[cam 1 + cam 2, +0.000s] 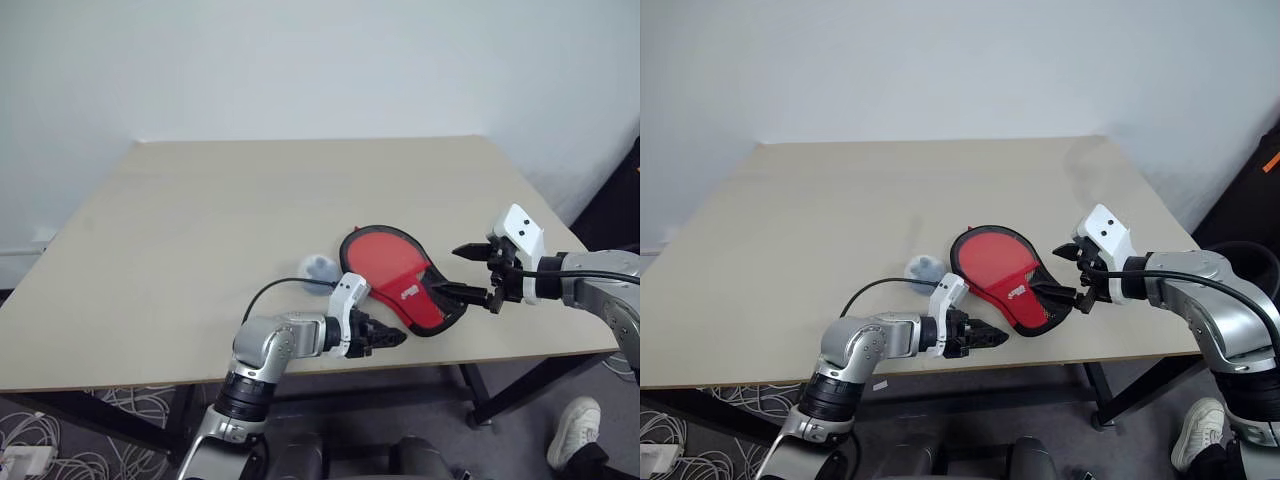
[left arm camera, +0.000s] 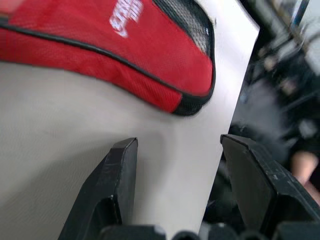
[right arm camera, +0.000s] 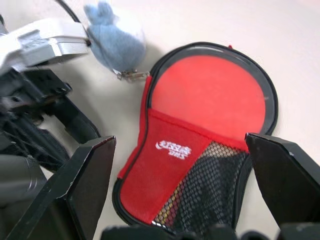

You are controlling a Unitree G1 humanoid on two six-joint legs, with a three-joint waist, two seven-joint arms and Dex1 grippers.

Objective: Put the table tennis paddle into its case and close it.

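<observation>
Nearest the table's (image 1: 150, 300) front edge, the left gripper (image 1: 392, 337) reaches level toward the narrow end of the case (image 1: 405, 285), its fingers spread and holding nothing, just short of the fabric. The case lies flat near that edge with the table tennis paddle (image 3: 212, 97) already inside; the red face shows through the unzipped round part, so closing remains. Beyond it to the right, the right gripper (image 1: 478, 272) hovers angled down, jaws wide apart and empty, and a small blue plush toy (image 3: 114, 37) sits beside the case.

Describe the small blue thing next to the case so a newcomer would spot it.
On the tan table, find the red case near the front edge. Beside its round end, on the left gripper's side, lies a pale blue fuzzy charm with a metal clasp, the one soft blue item.
</observation>
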